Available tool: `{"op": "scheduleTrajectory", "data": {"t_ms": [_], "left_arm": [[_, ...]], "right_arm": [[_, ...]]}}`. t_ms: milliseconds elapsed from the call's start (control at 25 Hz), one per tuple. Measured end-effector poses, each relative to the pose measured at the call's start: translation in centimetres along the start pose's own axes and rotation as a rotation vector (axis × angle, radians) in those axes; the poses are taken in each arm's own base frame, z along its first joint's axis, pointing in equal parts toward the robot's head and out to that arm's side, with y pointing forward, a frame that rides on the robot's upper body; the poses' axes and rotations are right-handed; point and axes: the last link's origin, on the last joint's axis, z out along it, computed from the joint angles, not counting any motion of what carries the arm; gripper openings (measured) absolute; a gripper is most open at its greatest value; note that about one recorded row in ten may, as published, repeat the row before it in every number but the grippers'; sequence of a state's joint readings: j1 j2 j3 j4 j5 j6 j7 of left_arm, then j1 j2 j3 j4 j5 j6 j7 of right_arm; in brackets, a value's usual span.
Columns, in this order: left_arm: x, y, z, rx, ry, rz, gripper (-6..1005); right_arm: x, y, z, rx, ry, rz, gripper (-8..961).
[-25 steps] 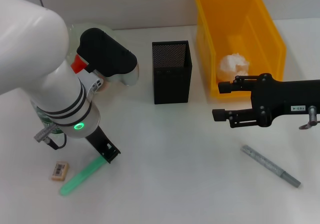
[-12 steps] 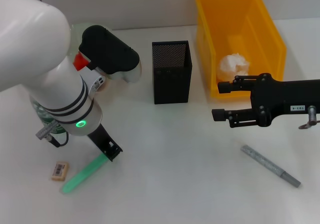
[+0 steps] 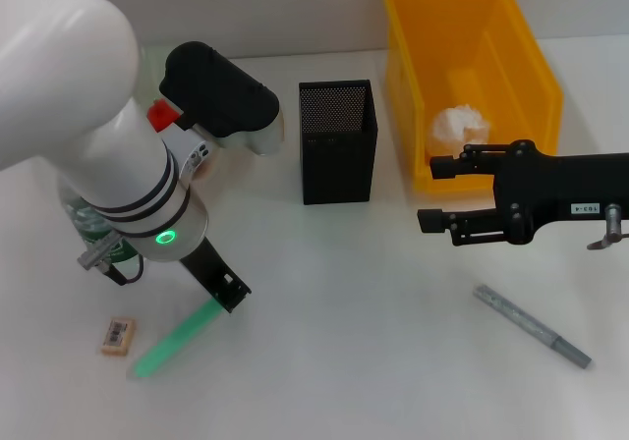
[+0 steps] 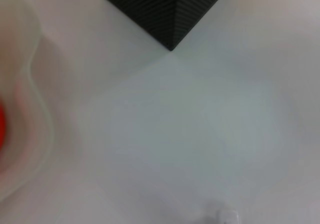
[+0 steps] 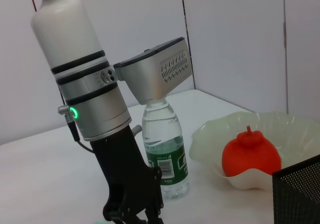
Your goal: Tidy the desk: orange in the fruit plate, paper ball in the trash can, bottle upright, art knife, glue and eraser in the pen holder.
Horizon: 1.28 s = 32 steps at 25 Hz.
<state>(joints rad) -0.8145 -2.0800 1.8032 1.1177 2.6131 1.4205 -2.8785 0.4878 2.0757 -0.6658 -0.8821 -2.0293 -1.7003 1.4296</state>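
The pen holder, a black mesh box standing upright on the white desk, serves as the reference landmark; the left end effector hangs to the left of and nearer the robot than the pen holder, gripping the upper end of the green glue stick, whose lower end points down toward the desk; the eraser lies flat on the desk just beyond the glue stick, farther left from the pen holder; the bottle stands upright to the left of the pen holder, largely hidden behind the left arm in the head view; the orange sits in the fruit plate, which stands left of the pen holder, toward the back of the desk; the yellow trash can stands to the right of the pen holder, with the paper ball inside it; the right end effector hovers to the right of the pen holder, in front of the trash can, its fingers spread wide and holding nothing; the grey art knife lies flat on the desk, right of the pen holder and nearer the robot.
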Motion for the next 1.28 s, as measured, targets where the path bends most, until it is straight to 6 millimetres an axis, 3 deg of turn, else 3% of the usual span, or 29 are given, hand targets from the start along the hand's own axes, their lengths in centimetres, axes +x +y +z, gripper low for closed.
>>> {"op": "scheduleTrajectory", "data": {"t_ms": [1280], "left_arm": [[2.3, 0.6, -1.7, -0.052, 0.147, -0.014, 193]], "right_arm": [[0.6, -0.7, -0.6, 0.070, 0.003, 0.013, 765]]}}
